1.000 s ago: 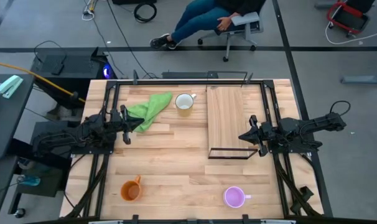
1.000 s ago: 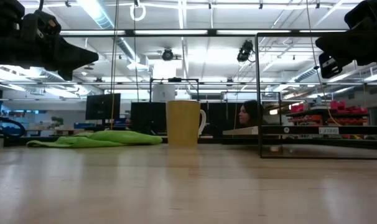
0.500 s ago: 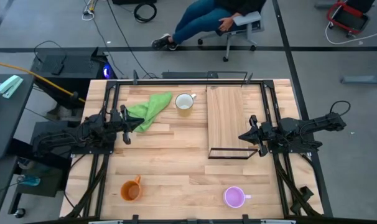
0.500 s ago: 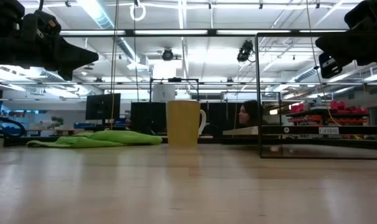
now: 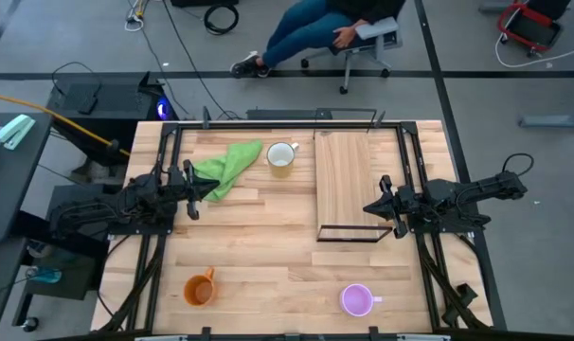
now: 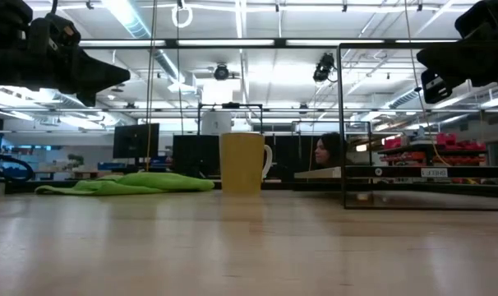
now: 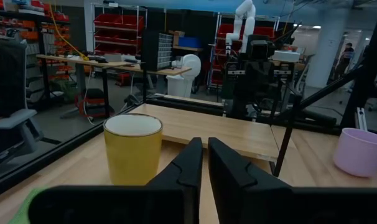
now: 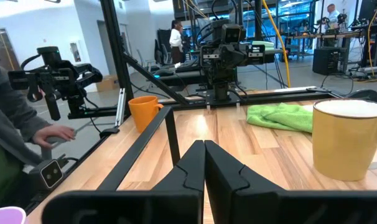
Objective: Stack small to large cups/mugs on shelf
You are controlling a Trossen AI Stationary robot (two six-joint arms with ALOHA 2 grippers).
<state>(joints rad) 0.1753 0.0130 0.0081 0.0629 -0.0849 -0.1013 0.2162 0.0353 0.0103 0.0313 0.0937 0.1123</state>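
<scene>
Nothing is stacked yet: the yellow mug (image 5: 281, 155) stands just beside the shelf board (image 5: 344, 180), with the orange mug (image 5: 200, 290) and purple mug (image 5: 357, 300) well apart near the table's front edge. The left gripper (image 5: 195, 194) and right gripper (image 5: 378, 206) hover at mid-table, fingers pressed together, empty.

A light butcher-block bench (image 5: 268, 256) carries everything. Near its far edge a green cloth (image 5: 225, 168) lies crumpled, and just beside it stands a yellow mug (image 5: 281, 156) with a white inside. Next to that mug lies the shelf (image 5: 344, 180), a long light-wood board with a thin black frame (image 5: 354, 234) at its near end. Toward the near edge stand an orange mug (image 5: 200, 290) and, well apart from it, a light purple mug (image 5: 357, 300).
</scene>
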